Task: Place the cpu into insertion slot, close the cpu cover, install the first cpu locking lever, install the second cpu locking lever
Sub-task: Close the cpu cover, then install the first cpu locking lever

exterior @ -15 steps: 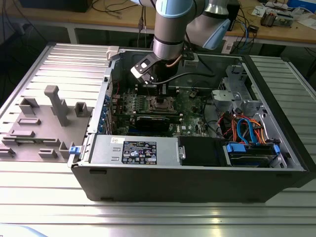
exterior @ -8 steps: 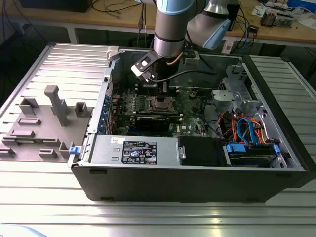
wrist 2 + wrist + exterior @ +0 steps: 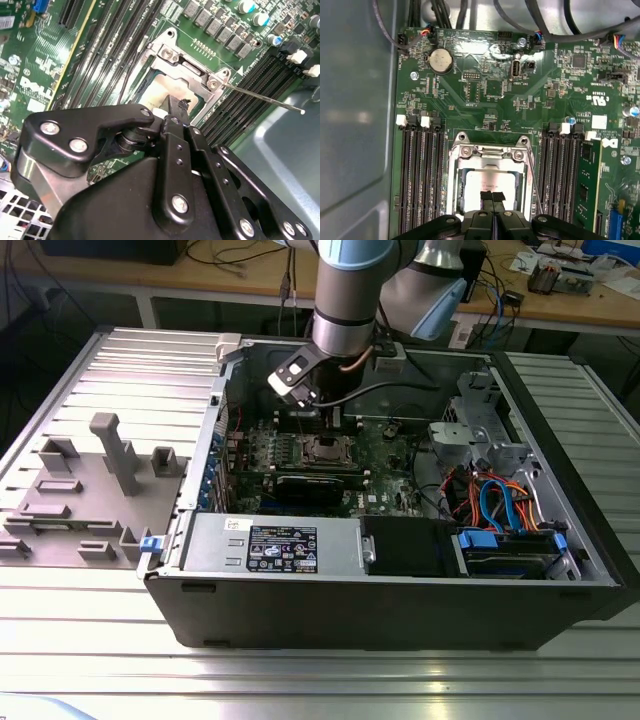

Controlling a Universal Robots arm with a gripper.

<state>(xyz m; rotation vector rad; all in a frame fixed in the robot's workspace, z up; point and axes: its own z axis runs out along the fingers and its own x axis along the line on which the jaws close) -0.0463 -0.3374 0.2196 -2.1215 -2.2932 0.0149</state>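
Exterior view first. My arm [image 3: 345, 300] drops in from the top middle of the frame into the open computer case [image 3: 400, 590] on the bench [image 3: 300, 680]. I'm right over the insertion slot [image 3: 326, 450], centre frame, on the green board [image 3: 390, 455].

Second wrist view now. My hand [image 3: 176, 107] has its fingers pressed together with nothing between them that I can see. The tips are at the silver top of the cpu [image 3: 152, 95], which sits in the slot, though I can't tell if they touch it. The cpu cover [image 3: 185, 60] frames the chip. A locking lever [image 3: 262, 96] pokes out free across the memory slots [image 3: 260, 70].

First wrist view: my hand [image 3: 493, 196] is together over the cpu [image 3: 481, 181], the cpu cover [image 3: 490, 152] lies around it, and the lever [image 3: 536, 182] runs beside the frame, unlatched, I reckon.

The risks, as I judge them:
- Pushing off-centre with these narrow tips could tilt the chip and bend socket pins.
- A slip off the smooth metal could take me into the memory slots.
- That loose lever could snag my fingers.
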